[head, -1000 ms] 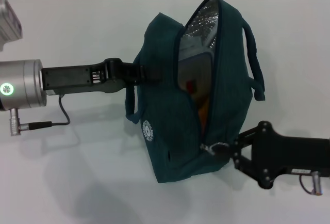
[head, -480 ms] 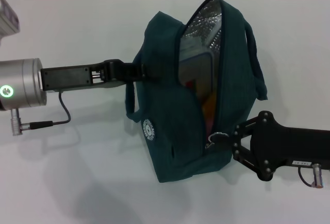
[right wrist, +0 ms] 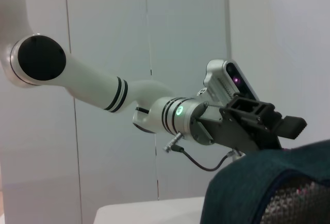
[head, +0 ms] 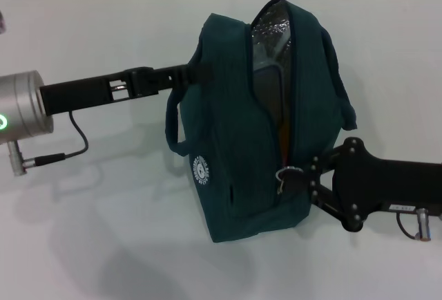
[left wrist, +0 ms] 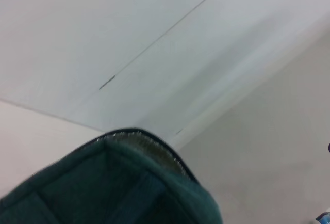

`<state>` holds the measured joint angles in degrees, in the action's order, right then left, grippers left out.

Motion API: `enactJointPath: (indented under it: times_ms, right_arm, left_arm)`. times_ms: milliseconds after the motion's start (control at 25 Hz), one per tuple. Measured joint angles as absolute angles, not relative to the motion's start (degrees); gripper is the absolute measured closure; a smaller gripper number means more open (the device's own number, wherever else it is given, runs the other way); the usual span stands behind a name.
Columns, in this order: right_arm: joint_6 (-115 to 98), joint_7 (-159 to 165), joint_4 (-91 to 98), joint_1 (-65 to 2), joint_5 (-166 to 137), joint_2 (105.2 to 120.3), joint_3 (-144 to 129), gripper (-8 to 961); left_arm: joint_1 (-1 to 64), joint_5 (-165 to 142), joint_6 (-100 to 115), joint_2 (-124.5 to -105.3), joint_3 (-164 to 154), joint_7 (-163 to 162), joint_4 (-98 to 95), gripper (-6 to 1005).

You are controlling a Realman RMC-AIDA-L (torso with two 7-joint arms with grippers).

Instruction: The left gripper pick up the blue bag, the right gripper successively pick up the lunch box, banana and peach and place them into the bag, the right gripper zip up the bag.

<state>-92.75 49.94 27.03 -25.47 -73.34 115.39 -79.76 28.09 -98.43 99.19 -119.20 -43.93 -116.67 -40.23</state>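
**Both hands on the blue bag, zipper partly drawn**

We see the left hand (head: 197,74) opening at the upper left side of the blue bag (head: 228,155), its fingers easing their grip on the fabric near the handle. The right hand (head: 297,179) meets the bag low on its right side, its fingers closed around the ring pull (head: 286,174) of the zipper.

The bag stands upright on the white bench (head: 103,245), its base touching the surface. The zipper is closed below the pull; above it the mouth gapes in a narrow slit showing silver foil lining (head: 271,34). Behind the bench run pale wall panels (right wrist: 103,28).

Inside the slit we make out the dark edge of the lunch box (head: 269,99) and a thin orange strip beneath it; we cannot tell which fruit that is. The left wrist view shows only a corner of the bag (left wrist: 118,182) against the wall; the right wrist view shows the left hand (right wrist: 273,126) above the bag's rim.
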Motion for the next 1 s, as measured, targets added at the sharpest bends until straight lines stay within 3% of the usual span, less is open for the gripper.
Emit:
enactJointPath:
  times_ms: [120, 680, 1000]
  right_arm:
    - [-93.3, 50.0, 28.6, -25.2, -72.6, 115.38, -79.7, 944]
    - [-93.2, 55.7, 30.3, -29.0, -70.4, 115.39, -74.6, 945]
    - [-92.5, 58.8, 30.1, -34.8, -70.5, 115.75, -75.1, 944]
  left_arm:
    - [27.8, -97.9, 99.2, -119.13, -43.7, -114.8, -40.4, 542]
    - [26.3, -96.5, 99.0, -119.35, -38.6, -107.7, -39.8, 113]
    - [24.2, -94.1, 98.9, -119.14, -38.4, -106.3, -39.6, 104]
